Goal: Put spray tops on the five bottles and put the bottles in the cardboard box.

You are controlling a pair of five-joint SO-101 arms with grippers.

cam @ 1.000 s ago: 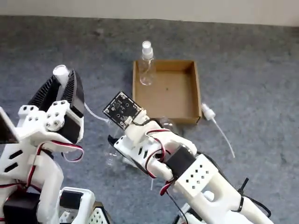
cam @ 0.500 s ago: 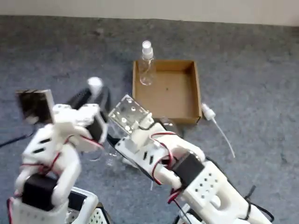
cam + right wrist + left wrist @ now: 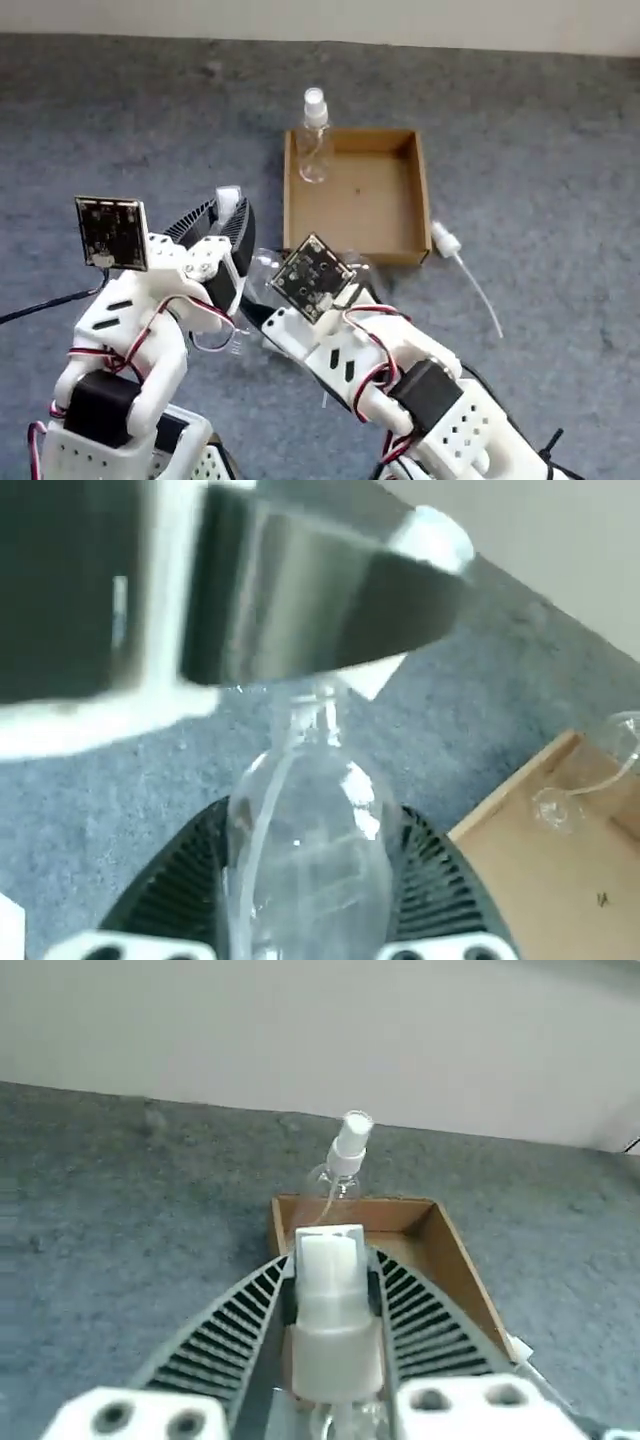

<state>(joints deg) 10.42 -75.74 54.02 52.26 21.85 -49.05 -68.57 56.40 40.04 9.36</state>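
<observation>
Your left claw (image 3: 330,1260) is clenched on a white plastic spray top (image 3: 328,1305). Its ribbed fingers press both sides of the collar, and the pump head stands free above them. Your right claw (image 3: 312,825) is clamped round the belly of a clear rounded plastic bottle (image 3: 300,880).

Both claws sit close together just off the near-left corner of the shallow brown cardboard box (image 3: 423,200), the spray top above the bottle's neck. Whether top and neck touch cannot be told.

Inside the box, at its far-left corner, a second clear bottle (image 3: 313,140) stands upright with its top fitted. A loose white spray top (image 3: 445,240) with a thin tube lies on the grey carpeted worktop (image 3: 550,120), just beside the box's near-right corner.

The bottle is probably light, thin-walled and slick, so hold it at its widest part and squeeze gently. The spray top looks stiff and light and is best gripped at the collar. Its thin tube is likely to bend and may catch on the neck rim.
</observation>
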